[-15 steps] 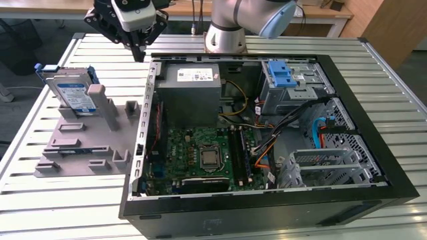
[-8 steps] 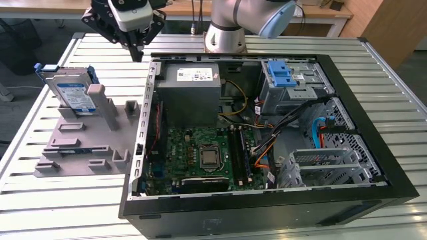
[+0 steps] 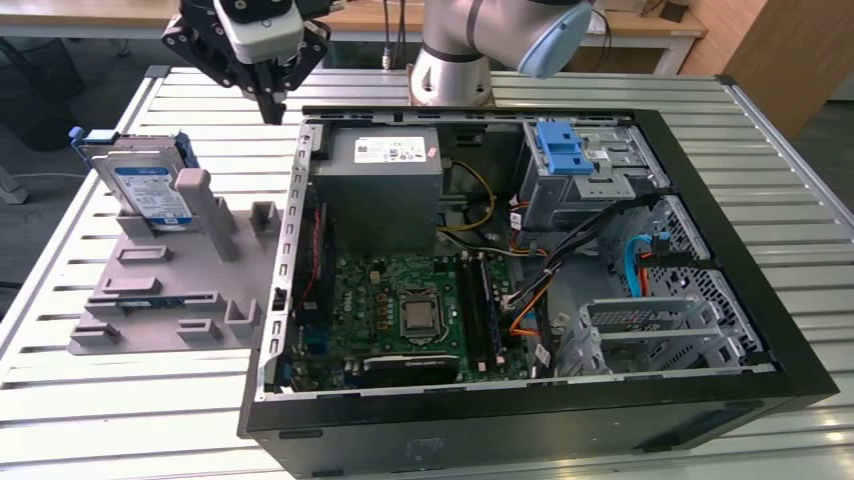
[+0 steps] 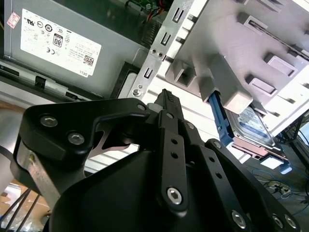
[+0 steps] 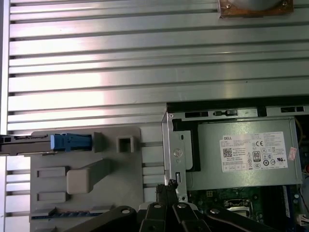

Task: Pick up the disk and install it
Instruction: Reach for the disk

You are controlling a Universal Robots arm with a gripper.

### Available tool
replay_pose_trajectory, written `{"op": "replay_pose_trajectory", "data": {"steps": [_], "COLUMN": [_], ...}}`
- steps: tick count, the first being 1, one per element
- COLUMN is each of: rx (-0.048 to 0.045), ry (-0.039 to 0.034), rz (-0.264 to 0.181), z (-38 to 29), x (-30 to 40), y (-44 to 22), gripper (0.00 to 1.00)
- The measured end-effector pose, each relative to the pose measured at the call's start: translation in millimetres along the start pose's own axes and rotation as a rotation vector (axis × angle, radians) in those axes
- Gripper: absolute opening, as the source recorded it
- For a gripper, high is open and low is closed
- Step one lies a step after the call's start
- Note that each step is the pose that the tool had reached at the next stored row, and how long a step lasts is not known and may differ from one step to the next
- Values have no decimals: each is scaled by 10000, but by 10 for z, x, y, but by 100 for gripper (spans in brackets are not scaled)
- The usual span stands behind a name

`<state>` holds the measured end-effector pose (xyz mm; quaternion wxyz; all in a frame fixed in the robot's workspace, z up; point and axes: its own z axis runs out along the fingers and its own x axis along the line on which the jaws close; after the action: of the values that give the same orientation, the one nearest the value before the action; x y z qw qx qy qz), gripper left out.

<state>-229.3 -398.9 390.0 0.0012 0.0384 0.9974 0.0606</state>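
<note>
The disk (image 3: 144,190) is a silver drive with a white-and-blue label in a blue caddy. It stands tilted on edge against a post of the grey fixture (image 3: 160,290), at the exterior view's left. My gripper (image 3: 274,103) hangs above the table between that fixture and the case's far corner, up and to the exterior view's right of the disk, apart from it. Its fingers meet in a point with nothing between them. In the second wrist view the disk (image 4: 253,126) lies beyond the gripper (image 4: 166,96). The first wrist view shows the disk (image 5: 48,142) edge-on and the gripper (image 5: 169,186).
The open computer case (image 3: 721,400) lies on the slatted metal table (image 3: 120,420). Inside are the grey power supply (image 3: 378,185), the motherboard (image 3: 414,310), cables, and a blue latch bracket (image 3: 563,150) on the metal bay. The arm's base (image 3: 447,70) stands behind the case.
</note>
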Motion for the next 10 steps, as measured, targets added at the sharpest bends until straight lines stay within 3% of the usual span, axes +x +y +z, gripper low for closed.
{"op": "replay_pose_trajectory", "data": {"steps": [10], "rx": [0], "ry": [0], "rz": [0], "z": [2], "x": [33], "y": [-3], "gripper": [11]}}
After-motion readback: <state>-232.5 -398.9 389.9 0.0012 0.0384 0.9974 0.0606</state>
